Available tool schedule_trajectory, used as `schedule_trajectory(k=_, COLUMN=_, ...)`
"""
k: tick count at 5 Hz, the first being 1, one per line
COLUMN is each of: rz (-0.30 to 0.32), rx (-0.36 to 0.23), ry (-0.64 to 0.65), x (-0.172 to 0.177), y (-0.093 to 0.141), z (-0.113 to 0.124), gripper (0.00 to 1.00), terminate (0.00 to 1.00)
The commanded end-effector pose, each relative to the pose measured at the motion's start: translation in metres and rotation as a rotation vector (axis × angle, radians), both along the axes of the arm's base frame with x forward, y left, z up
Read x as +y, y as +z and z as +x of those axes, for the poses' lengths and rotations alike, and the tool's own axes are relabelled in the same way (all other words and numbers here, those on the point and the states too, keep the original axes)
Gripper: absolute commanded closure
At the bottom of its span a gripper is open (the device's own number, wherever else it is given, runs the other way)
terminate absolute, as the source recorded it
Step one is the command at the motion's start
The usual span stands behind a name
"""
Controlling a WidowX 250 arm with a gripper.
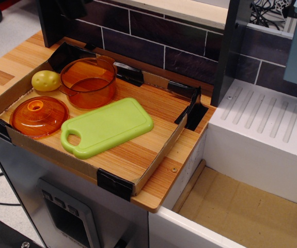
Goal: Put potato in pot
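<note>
Pincer (73,6) only partly in frame at top edge: a dark shape against the tiled back wall, high above the worktop (11,62). Cannot tell whether spread or pressed together, since the fingertips are cropped or lost in the dark backing; nothing seen pinched. Below and slightly toward the camera from there: pot (89,82), upright, open-mouthed, apparently empty, standing in the back-left part of a shallow cardboard tray (153,160). Left of the pot and lower-left of the pincer: potato (46,80), lying on the tray floor in the back-left corner, just beside the pot's wall, possibly touching. Long axis roughly left-right in this view, so probably best taken across the short, front-to-back width. Judged: grasp not yet begun; next move calls for travel leftward and a long descent, with little room between pot wall and tray corner. Farther out: orange lid (38,116) near the front-left, green cutting board (107,126) in the middle, both apart from the potato.
</note>
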State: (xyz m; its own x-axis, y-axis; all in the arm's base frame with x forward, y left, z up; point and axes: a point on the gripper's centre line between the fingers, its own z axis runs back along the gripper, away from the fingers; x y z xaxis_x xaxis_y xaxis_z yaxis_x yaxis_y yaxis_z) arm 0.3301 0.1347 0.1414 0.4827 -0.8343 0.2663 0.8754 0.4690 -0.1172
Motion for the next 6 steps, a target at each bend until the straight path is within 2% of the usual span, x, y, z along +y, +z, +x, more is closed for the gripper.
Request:
schedule_trajectory(k=1, rz=0.141, rx=0.005, ry=-0.11, x=0.033, y=0.004, z=0.003, gripper=0.0, terminate=0.0)
schedule_trajectory(k=2, rz=0.18, rx=0.006, ry=-0.166, x=0.039, y=-0.01, z=-0.004, gripper=0.0, terminate=0.0)
schedule_trajectory(k=3, rz=0.226, rx=-0.029, ry=-0.251, x=0.049, y=-0.02, z=-0.003, gripper=0.0, terminate=0.0)
schedule_trajectory(k=4, rz=0.22, rx=-0.053, ry=-0.305, x=0.055, y=-0.037, z=-0.006, gripper=0.0, terminate=0.0)
schedule_trajectory(k=5, rz=0.228, rx=-0.03, ry=-0.349, x=0.064, y=-0.043, z=-0.003, gripper=0.0, terminate=0.0)
schedule_trajectory(k=6, rz=0.248, rx=-0.035, ry=-0.381, x=0.073, y=-0.052, z=-0.001, gripper=0.0, terminate=0.0)
